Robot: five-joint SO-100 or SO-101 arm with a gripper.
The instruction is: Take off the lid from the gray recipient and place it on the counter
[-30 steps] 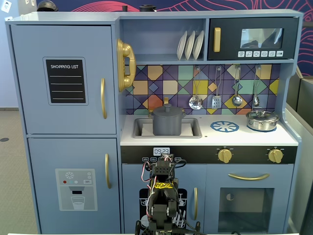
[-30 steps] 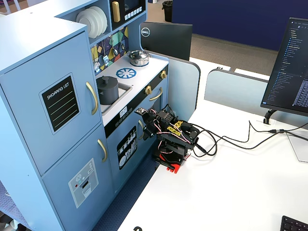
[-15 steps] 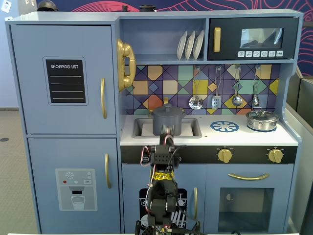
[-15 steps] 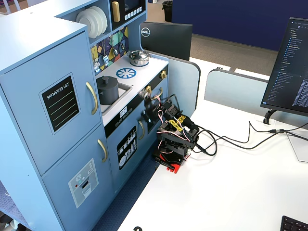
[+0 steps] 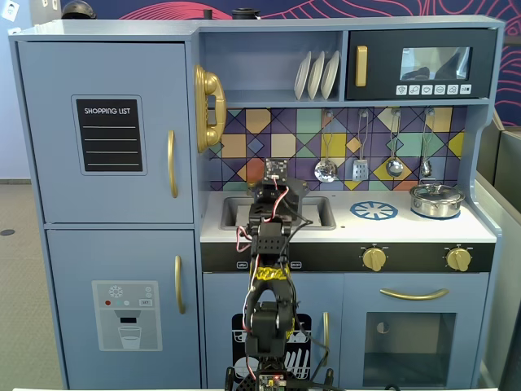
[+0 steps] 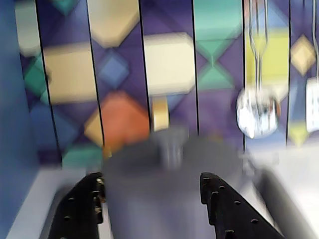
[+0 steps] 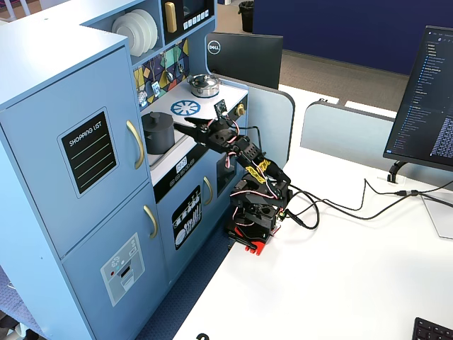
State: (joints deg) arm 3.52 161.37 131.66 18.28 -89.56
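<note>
The gray recipient (image 7: 157, 136) stands in the sink area of the white counter (image 7: 207, 101), with the dark-gray lid (image 7: 157, 117) resting on it. In the wrist view the pot (image 6: 169, 199) is blurred and fills the centre, and the lid (image 6: 149, 160) with its small knob (image 6: 172, 144) sits on top. My gripper (image 6: 152, 186) is open, with one black finger (image 6: 82, 206) to the pot's left and the other (image 6: 227, 206) to its right, low on its near side. In a fixed view my arm (image 5: 273, 236) hides the pot.
A shiny silver pot with a lid (image 5: 437, 199) sits at the counter's right end beside the blue burner print (image 5: 374, 210). Utensils (image 5: 361, 167) hang on the tiled back wall. The fridge wall (image 6: 15, 124) is close on the left. A monitor (image 7: 432, 99) and cables lie on the desk.
</note>
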